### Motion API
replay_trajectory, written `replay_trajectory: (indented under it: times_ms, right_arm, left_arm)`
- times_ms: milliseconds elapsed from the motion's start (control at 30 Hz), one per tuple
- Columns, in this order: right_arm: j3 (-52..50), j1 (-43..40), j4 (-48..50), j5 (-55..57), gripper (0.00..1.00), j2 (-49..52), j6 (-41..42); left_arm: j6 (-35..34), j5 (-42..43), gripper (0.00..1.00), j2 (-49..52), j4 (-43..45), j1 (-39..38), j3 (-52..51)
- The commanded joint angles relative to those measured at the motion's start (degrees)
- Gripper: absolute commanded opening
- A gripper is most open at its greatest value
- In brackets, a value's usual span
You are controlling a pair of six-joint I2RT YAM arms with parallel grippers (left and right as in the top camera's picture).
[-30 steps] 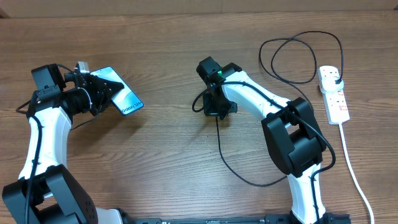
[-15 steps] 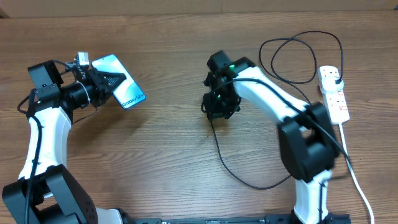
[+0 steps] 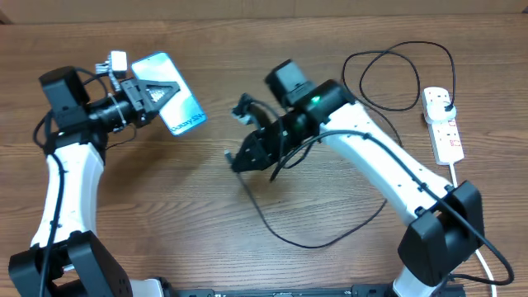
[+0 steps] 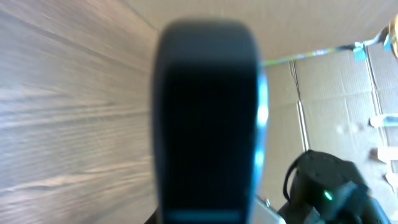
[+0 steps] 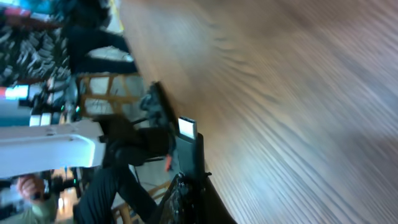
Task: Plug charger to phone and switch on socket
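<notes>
My left gripper [image 3: 151,96] is shut on the phone [image 3: 175,101], holding it off the table at the far left, cyan screen up. In the left wrist view the phone [image 4: 208,118] is a dark blur that hides the fingers. My right gripper [image 3: 242,157] is shut on the connector end of the charger [image 3: 305,244], lifted mid-table and pointing left toward the phone, still apart from it. The right wrist view is blurred and shows the pale connector tip [image 5: 187,127] past the fingers [image 5: 190,152]. The black plug [image 3: 446,104] sits in the socket [image 3: 446,139] at the far right.
The black cable loops on the wood in front of the right arm and again behind it near the socket. The socket's thick white cord [image 3: 467,224] runs toward the front right edge. Cardboard lines the table's far edge.
The left gripper lifted the phone up and to the right. The right arm swung left and raised the cable's connector end off the table, dragging the loop with it.
</notes>
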Motion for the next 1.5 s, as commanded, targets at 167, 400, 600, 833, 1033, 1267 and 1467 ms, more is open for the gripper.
replay_trajectory:
  times_ms: [167, 400, 600, 833, 1033, 1267, 1467]
  right_arm:
    - [0.4, 3.5, 9.0, -2.7, 0.04, 0.1, 9.1]
    - [0.4, 3.5, 8.9, 3.8, 0.04, 0.1, 11.0]
    - [0.4, 3.4, 9.5, 3.9, 0.04, 0.1, 11.0]
    - [0.4, 3.4, 11.6, 3.9, 0.04, 0.1, 12.8]
    - [0.4, 3.4, 11.8, 6.2, 0.04, 0.1, 12.9]
    - [0.4, 3.4, 12.7, 6.6, 0.04, 0.1, 12.9]
    - [0.4, 3.4, 13.1, 6.6, 0.04, 0.1, 13.1]
  left_arm:
    - [-2.8, -0.2, 0.04, -1.7, 0.4, -3.9, 0.6]
    - [-0.6, 0.5, 0.04, -1.7, 0.4, -5.1, 0.6]
    - [6.8, 5.0, 0.04, -1.6, 0.4, -5.2, 0.6]
    - [8.8, 7.1, 0.04, -1.6, 0.0, -5.1, 0.6]
    - [8.8, 8.5, 0.04, -1.6, -0.9, -5.1, 0.6]
    - [8.8, 8.8, 0.04, -1.6, -0.9, -5.0, 0.6]
    - [8.7, 8.3, 0.04, -1.6, -0.9, -4.7, 0.6]
